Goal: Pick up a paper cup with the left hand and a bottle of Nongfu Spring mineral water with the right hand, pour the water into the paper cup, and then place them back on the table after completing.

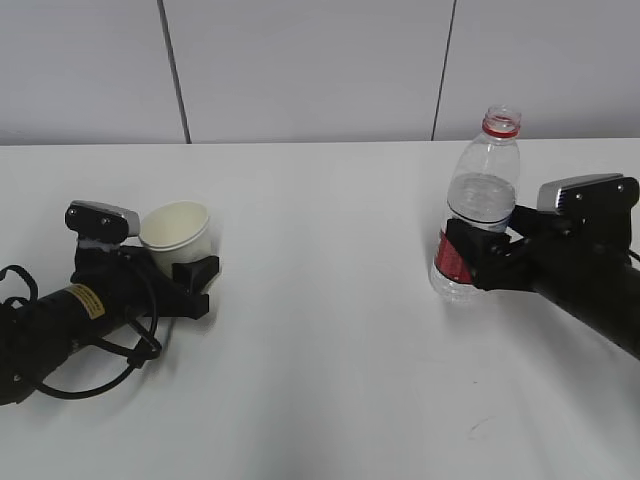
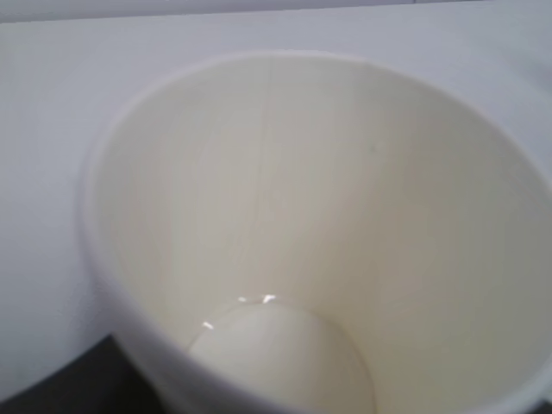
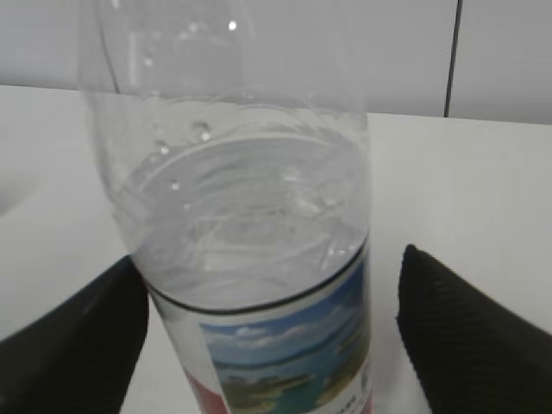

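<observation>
Here, on the white table [image 1: 320, 300], one paper cup [image 1: 177, 235] sits between the fingers of the left end effector [image 1: 190, 270]; whether they press its wall cannot be told. At the right, one uncapped bottle [image 1: 480, 205] stands upright between the fingers of the right end effector [image 1: 485, 255], which stand apart beside it, not touching. The left wrist view looks inside the cup [image 2: 293, 259], showing glints at its bottom. The right wrist view shows the water [image 3: 241, 224] level above the label [image 3: 289, 354].
</observation>
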Controlling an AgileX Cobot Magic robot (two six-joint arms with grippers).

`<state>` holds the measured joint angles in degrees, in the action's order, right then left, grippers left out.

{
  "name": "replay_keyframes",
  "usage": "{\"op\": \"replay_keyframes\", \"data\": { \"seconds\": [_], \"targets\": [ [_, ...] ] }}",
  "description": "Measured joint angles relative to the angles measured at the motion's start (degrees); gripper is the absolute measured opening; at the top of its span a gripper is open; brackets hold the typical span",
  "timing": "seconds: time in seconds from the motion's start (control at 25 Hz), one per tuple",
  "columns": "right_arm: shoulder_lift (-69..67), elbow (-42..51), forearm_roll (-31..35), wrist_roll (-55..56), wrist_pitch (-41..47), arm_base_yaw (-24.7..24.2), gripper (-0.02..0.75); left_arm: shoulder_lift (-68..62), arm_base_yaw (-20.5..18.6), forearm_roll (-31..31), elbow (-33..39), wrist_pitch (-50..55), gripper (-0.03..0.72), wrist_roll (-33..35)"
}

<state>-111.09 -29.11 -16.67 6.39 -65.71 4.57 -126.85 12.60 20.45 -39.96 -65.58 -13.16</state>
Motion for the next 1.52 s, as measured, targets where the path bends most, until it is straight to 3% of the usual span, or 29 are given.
{"op": "replay_keyframes", "data": {
  "seconds": [0.48,0.84,1.52],
  "targets": [
    [-7.5,-8.5,-3.0,3.9,0.0,0.0,0.662,0.0,0.0,0.0,0.0,0.0,0.413,0.0],
    [-7.6,-8.5,-3.2,4.0,-0.3,0.0,0.517,0.0,0.0,0.2,0.0,0.0,0.413,0.0],
    [-7.6,-8.5,-3.9,4.0,-0.4,0.0,0.492,0.0,0.0,10.6,0.0,-0.2,0.400,-0.4]
  ]
}}
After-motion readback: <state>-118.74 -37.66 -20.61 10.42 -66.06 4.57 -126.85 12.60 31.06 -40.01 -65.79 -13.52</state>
